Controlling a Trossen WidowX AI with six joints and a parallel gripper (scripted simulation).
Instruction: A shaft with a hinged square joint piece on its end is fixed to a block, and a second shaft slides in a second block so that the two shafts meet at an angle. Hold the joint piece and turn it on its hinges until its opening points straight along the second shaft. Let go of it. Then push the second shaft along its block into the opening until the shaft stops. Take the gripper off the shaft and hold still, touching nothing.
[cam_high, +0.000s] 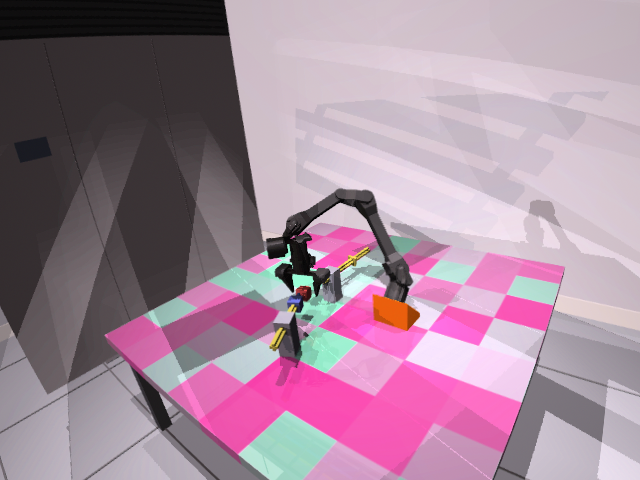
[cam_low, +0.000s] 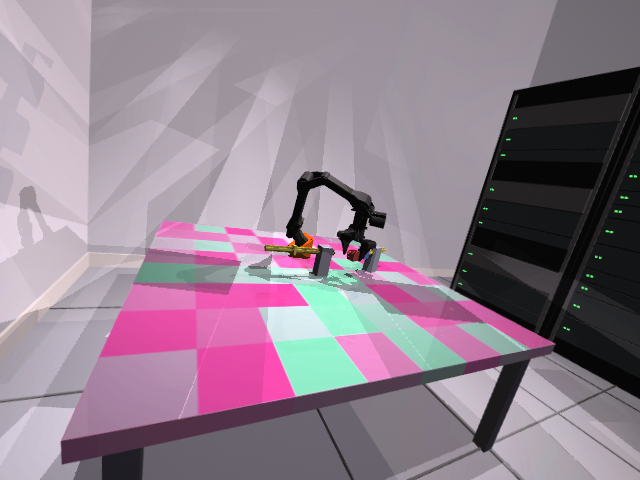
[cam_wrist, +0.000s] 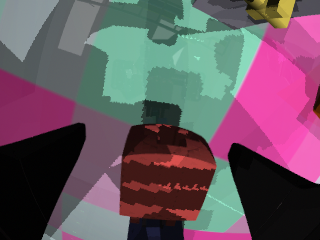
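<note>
The red joint piece sits on the blue hinge part at the end of the first yellow shaft, which passes through a grey block. My gripper is wide open and empty, with a finger on each side of the red piece and gaps between. The second yellow shaft runs through the other grey block; its tip stands apart from the red piece. I cannot see into the opening.
An orange wedge-shaped block is beside the arm's base. The second shaft has a crosspiece on its outer part. Both grey blocks stand on the checkered table.
</note>
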